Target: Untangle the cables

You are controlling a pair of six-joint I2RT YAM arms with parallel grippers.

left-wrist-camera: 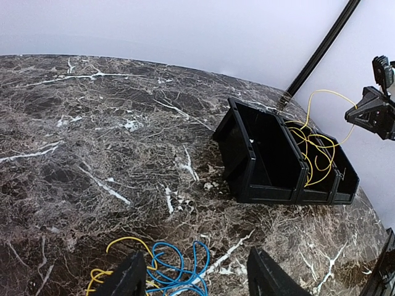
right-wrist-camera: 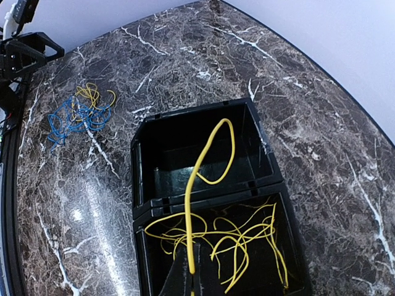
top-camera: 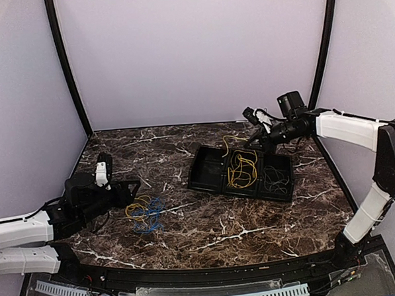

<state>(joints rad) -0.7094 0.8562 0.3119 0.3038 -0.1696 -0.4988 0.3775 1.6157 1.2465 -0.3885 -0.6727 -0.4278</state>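
1. The marble table (top-camera: pixel 208 233) is offering the most open room between the two arms. Its front edge and the curved backdrop posts are bounding any wide swing.
2. The black tray (top-camera: pixel 194 178) is sitting right of centre. Its left compartment is lying bare and its dividing walls are likely to snag a dragged strand.
3. The left gripper (left-wrist-camera: pixel 196 276) is hovering with its jaws spread wide and holding nothing. It is hanging just above the blue and yellow tangle (top-camera: pixel 144 214) lying on the table well apart from the tray.
4. The right gripper (right-wrist-camera: pixel 190 280) is pinching one strand of the yellow cable (right-wrist-camera: pixel 213 237). The strand is arching over the bare compartment while the rest is lying in the middle one.
5. In my judgement, the lift is going best straight up and slowly, so that loops are sliding free rather than tightening or catching the rim.
6. The dark grey cable (top-camera: pixel 275 178) is resting in the right compartment, untouched.
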